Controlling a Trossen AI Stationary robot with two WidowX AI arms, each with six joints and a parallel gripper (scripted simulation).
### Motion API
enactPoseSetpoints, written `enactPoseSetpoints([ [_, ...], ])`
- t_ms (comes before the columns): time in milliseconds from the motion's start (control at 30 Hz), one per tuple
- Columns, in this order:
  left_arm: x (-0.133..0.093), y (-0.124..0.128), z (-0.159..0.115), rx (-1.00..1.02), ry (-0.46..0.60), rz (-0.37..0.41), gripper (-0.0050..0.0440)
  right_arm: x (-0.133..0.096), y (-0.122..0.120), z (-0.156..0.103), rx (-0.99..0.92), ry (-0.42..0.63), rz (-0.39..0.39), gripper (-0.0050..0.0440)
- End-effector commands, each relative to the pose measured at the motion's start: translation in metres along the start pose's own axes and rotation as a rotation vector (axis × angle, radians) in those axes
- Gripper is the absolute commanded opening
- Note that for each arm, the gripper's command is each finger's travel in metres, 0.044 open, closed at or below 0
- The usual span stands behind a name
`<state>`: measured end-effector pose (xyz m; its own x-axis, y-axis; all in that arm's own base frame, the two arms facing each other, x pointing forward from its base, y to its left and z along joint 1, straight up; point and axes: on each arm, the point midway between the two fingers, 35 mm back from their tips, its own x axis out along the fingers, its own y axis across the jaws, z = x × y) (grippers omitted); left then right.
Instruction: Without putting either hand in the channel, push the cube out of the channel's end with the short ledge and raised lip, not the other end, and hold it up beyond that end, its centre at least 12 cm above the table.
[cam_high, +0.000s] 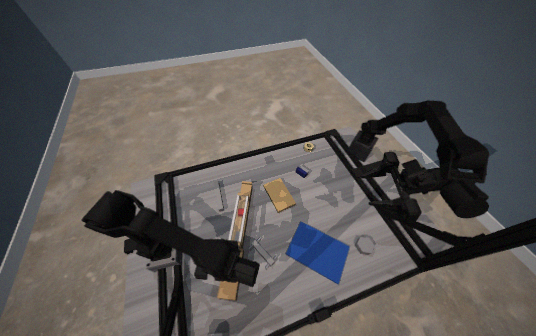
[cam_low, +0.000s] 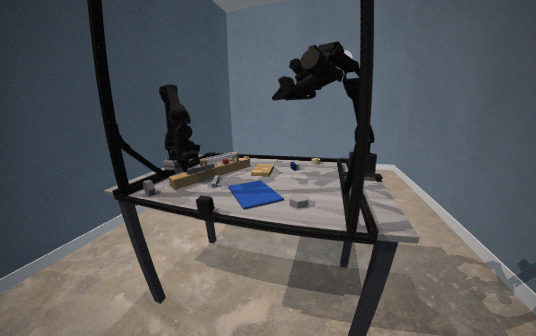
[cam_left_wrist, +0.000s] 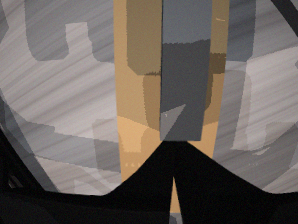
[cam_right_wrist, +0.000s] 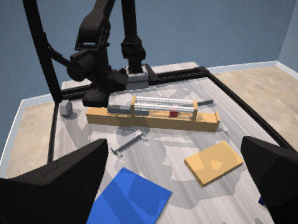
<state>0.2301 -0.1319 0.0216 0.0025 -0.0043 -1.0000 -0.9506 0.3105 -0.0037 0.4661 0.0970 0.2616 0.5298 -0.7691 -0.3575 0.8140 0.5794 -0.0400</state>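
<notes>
A small red cube (cam_high: 241, 212) sits inside a clear-walled channel (cam_high: 238, 220) on a long tan board (cam_high: 235, 240). It also shows in the right wrist view (cam_right_wrist: 173, 113). A grey stick (cam_left_wrist: 186, 63) lies along the board, running from its near end toward the channel. My left gripper (cam_high: 245, 272) is low over that end. In the left wrist view its fingers (cam_left_wrist: 173, 163) are shut, with only a thin slit between them, and their tips are at the stick's near end. My right gripper (cam_low: 278, 94) is open and empty, high above the table's right side.
A blue mat (cam_high: 318, 251), a tan block (cam_high: 279, 194), a small blue cylinder (cam_high: 302, 171), a gold nut (cam_high: 309, 146), a grey hex nut (cam_high: 365, 244), a thin grey bar (cam_high: 219, 195) and a metal bracket (cam_high: 264, 250) lie around the board. Black frame posts ring the table.
</notes>
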Motion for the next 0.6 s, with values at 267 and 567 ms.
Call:
enactPoseSetpoints([
  [267,0.001,0.002,0.017,-0.002,-0.003,0.004,0.0,0.0,0.0,0.001,0.001,-0.004,-0.001,0.04],
  [567,0.001,0.002,0.032,-0.002,-0.003,0.004,0.0,0.0,0.0,0.001,0.001,-0.004,-0.001,0.04],
])
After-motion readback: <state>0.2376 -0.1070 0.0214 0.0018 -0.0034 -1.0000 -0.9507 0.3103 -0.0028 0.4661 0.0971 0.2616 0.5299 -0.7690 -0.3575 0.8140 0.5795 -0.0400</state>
